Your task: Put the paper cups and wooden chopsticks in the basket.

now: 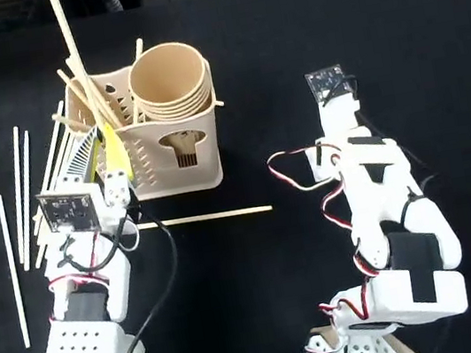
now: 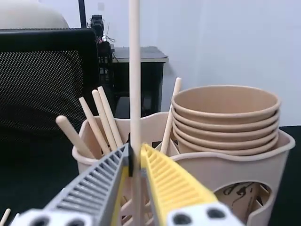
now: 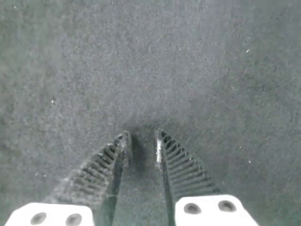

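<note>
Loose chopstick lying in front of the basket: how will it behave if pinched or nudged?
The chopstick is long, thin and straight: probably stiff and very light. It looks round, so a sideways nudge may roll it. Flat on the black cloth, it leaves little to pinch.

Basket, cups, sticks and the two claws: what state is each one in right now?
Basket: upright, partly filled.
Paper cups: stacked, upright inside the basket.
Left gripper: shut on the held chopstick.
Held chopstick: upright, clamped.
Loose chopsticks: lying flat on the table.
Right gripper: slightly open, empty.
</note>
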{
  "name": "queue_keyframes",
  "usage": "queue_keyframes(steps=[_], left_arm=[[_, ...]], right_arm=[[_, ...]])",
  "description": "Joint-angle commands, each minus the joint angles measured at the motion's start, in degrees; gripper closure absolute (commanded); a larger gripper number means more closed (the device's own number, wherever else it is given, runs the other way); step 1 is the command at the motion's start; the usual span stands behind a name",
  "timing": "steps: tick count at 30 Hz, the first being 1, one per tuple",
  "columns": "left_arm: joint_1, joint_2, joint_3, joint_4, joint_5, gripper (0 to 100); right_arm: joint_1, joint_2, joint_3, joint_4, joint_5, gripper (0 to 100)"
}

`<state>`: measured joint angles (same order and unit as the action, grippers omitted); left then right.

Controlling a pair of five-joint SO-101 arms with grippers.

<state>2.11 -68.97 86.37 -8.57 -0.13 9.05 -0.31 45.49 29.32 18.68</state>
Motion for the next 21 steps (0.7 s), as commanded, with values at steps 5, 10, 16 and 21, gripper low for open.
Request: queue_keyframes(steps=[5,10,16,21], left_arm=[[-0.84,-0.53,-2.77,-0.62,0.18,97],[-0.84,-10.99,-4.00,7.38,0.18,97],[1.10,-29.10,-9.98,21.01,1.67,97],[0.40,-30.07,-6.99,16.97,1.93,97]], right_arm=[[-0.79,-2.59,-0.04,-0.35,0.62,90.7],[-0.79,-2.59,-0.13,-0.35,0.62,90.7],[-0.79,-2.59,-0.22,-0.44,0.62,90.7],[-0.79,-2.59,-0.22,-0.44,0.62,90.7]])
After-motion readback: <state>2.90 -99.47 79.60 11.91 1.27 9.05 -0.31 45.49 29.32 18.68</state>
